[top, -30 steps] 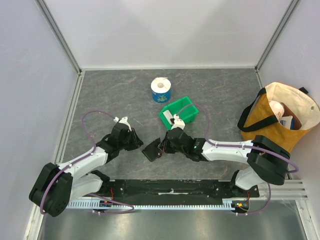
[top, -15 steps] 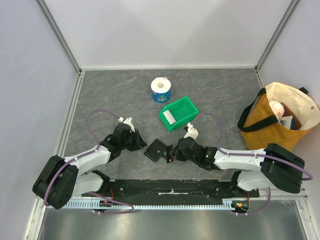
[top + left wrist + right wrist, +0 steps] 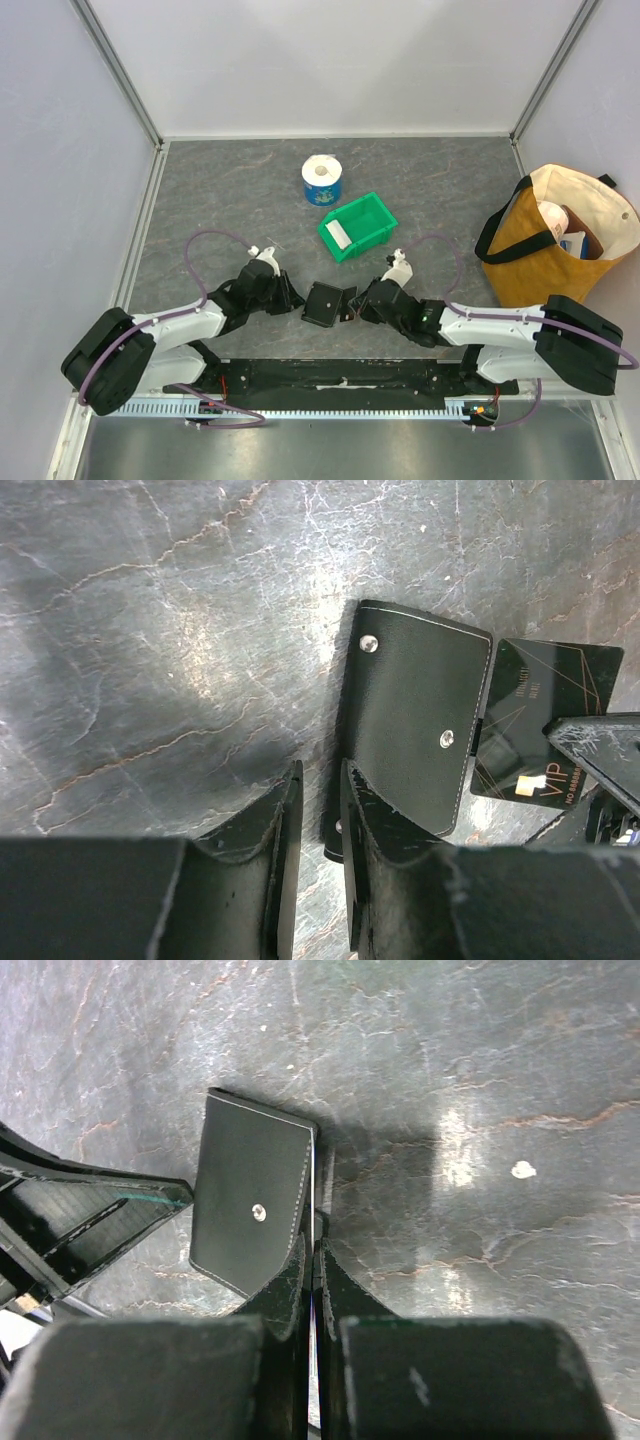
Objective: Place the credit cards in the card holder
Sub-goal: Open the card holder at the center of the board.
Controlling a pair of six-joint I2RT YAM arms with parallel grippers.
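Lying flat on the grey marbled table [image 3: 220, 190], between both claws: the black stitched leather card holder [image 3: 415, 730]. Sitting against its edge, a black gold-lined credit card [image 3: 535, 720], being pinched in the fully closed right gripper [image 3: 313, 1250]. Hovering at its opposite corner, jaws narrowly parted: the left gripper [image 3: 322, 775].

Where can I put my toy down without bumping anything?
Big bare patch: back-left, between the left wall and the paper roll. Another lies between the green bin and the tote bag. Crowded: near the front middle, where the left gripper and right gripper flank the card holder.
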